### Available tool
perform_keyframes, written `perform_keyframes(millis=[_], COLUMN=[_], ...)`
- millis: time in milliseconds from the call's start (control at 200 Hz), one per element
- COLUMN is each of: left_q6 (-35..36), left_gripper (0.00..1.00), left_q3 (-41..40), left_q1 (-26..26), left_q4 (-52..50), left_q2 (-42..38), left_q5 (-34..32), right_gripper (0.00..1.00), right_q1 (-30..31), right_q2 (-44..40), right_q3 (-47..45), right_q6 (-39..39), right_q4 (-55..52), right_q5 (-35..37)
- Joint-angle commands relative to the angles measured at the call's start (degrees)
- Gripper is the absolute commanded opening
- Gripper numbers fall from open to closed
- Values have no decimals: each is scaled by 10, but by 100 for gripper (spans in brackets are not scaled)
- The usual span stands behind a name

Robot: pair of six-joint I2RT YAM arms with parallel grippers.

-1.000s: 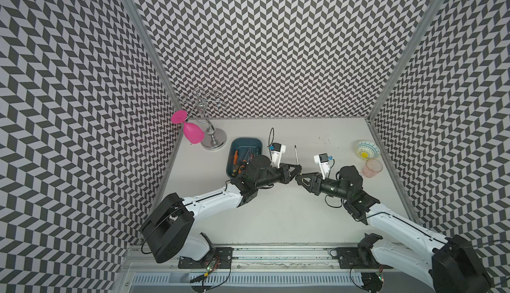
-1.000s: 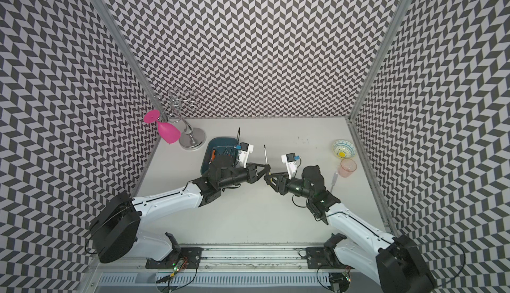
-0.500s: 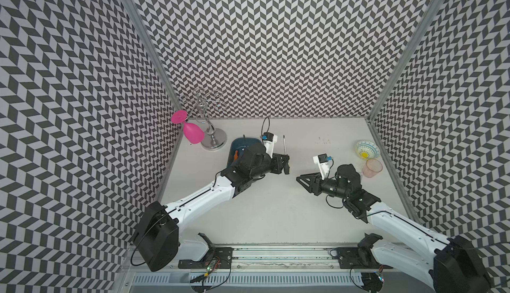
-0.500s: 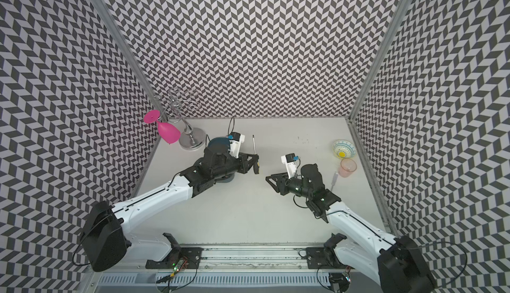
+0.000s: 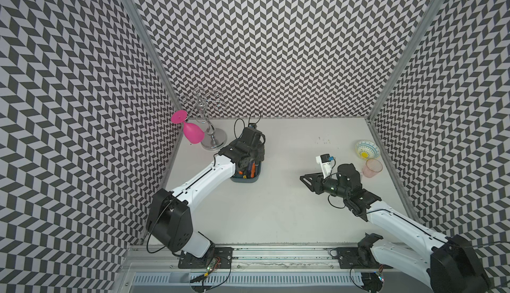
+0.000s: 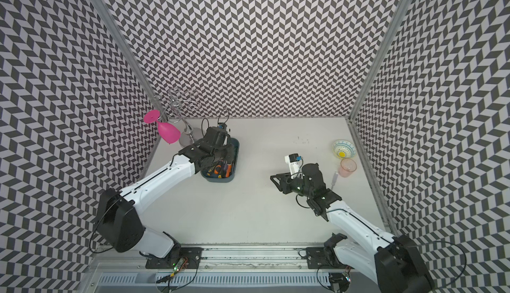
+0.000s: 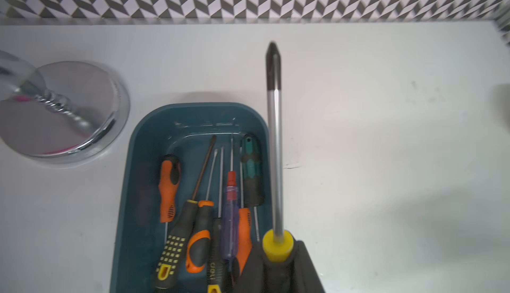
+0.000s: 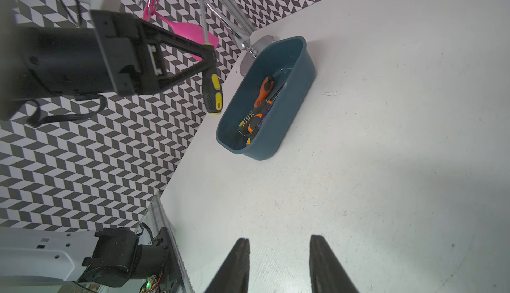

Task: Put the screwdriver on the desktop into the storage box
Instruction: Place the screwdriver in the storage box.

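Worktop (image 5: 276,208): white, matte, rail-edged. Storage box (image 7: 143,139): dark teal tub toward the left rear of the worktop, long axis running front to back, with stored screwdrivers (image 7: 204,222) lying lengthwise inside. Left claw (image 7: 277,261): raised above the box, closed on the screwdriver (image 7: 274,153) at the neck, where the shaft meets the yellow-and-black handle. Right claw (image 8: 279,240): jaws parted, empty, well apart from the box; the left arm is plainly the nearer. Screwdriver: clear of the worktop, shaft parallel to the box's long axis, tip toward the back wall (image 5: 276,43), yet in the left wrist view lined up over one long wall of the tub, not its middle. Judgement: a small sideways shift toward the tub's centre should precede release.
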Motion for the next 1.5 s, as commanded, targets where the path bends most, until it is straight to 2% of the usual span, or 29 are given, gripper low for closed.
perform_keyframes(millis=[0, 471, 656, 821, 1061, 1221, 1332, 1497], left_q6=[27, 50, 51, 43, 44, 36, 35, 35], left_gripper=[0, 0, 0, 0, 14, 41, 51, 52], left_q3=[35, 137, 158, 139, 112, 130, 140, 130], left_q1=[14, 64, 71, 68, 69, 67, 63, 63], left_q4=[-64, -104, -115, -111, -96, -111, -115, -109], left_q2=[45, 212, 245, 245, 247, 248, 225, 176], left_q5=[-72, -94, -67, -50, -36, -45, -45, -38], right_gripper=[39, 39, 39, 39, 39, 39, 39, 39], right_q1=[-8, -22, -27, -32, -36, -40, -43, -44], right_q2=[6, 10, 13, 18, 34, 33, 34, 35], right_q3=[-6, -17, -18, -18, -19, -21, -20, -17], right_q6=[-2, 10, 11, 14, 17, 16, 16, 14], right_q4=[10, 14, 14, 17, 23, 22, 20, 15], right_q5=[3, -5, -5, -3, -10, -10, -8, -6])
